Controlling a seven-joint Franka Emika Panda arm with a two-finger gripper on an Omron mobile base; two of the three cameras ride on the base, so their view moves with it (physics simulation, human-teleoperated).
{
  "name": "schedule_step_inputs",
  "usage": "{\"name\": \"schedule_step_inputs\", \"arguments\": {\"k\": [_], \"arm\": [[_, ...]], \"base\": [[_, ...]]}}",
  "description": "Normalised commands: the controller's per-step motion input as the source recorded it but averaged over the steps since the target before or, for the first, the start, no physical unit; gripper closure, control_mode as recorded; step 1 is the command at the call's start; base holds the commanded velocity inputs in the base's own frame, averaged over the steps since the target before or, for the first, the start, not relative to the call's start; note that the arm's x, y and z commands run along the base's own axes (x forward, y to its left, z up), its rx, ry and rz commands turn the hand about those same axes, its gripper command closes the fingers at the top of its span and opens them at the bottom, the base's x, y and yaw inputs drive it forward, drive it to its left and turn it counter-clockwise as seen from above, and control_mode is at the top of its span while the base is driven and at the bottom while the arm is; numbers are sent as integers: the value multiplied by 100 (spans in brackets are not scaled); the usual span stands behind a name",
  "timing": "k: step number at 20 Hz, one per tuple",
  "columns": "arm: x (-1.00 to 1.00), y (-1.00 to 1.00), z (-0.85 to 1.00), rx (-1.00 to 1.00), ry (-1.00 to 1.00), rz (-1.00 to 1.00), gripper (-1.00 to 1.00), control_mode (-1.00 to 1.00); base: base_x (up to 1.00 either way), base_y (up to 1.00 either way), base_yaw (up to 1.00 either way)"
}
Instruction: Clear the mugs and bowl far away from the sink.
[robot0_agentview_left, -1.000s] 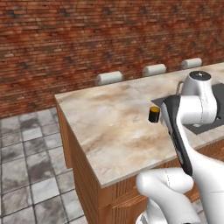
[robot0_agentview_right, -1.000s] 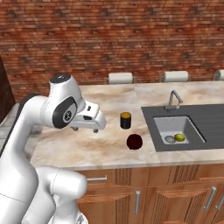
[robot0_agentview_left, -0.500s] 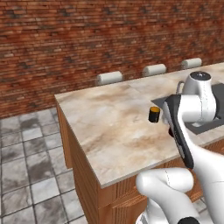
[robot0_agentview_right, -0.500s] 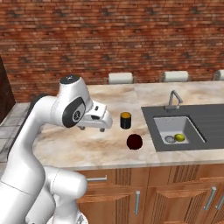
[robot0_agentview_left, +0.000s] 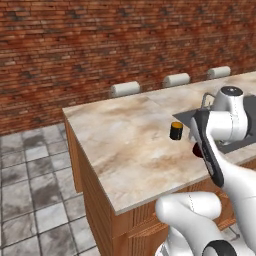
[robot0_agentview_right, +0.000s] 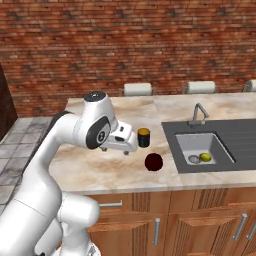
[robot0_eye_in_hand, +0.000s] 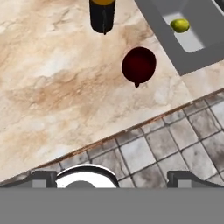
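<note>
The black mug (robot0_agentview_right: 144, 137) with its yellow-orange inside stands on the marble counter, left of the sink (robot0_agentview_right: 205, 146). The dark red mug (robot0_agentview_right: 153, 162) sits a little nearer the front edge. My gripper (robot0_agentview_right: 125, 150) hovers just left of both mugs, above the counter, and touches neither. In the hand view the black mug (robot0_eye_in_hand: 102, 15) is at the top, the red mug (robot0_eye_in_hand: 138, 64) sits below it with its handle toward me, and my gripper (robot0_eye_in_hand: 113, 177) is open with nothing between the fingertips. From the left base view the black mug (robot0_agentview_left: 176, 130) is plain, while my arm half hides the red mug (robot0_agentview_left: 197, 150). The bowl is out of view.
A small yellow-green round thing (robot0_agentview_right: 205, 157) lies in the basin, with a thin tap (robot0_agentview_right: 198, 114) behind it. White stool backs (robot0_agentview_right: 137, 89) line the counter's far side before a brick wall. The counter's front edge (robot0_eye_in_hand: 109, 140) drops to a tiled floor. Bare marble (robot0_agentview_left: 125, 145) spreads left of the mugs.
My hand has swung to the right across the counter, closer to the two mugs. The mugs have not moved and the jaws have stayed open.
</note>
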Motion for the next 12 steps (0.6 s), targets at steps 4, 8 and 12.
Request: {"name": "schedule_step_inputs", "arguments": {"k": [4,8,12], "arm": [[32,-32,-36,1,4,-20,-100,-100],[4,-29,-32,2,1,-21,-100,-100],[4,-25,-16,3,-4,-17,-100,-100]], "base": [[0,0,0],[0,0,0],[0,0,0]]}}
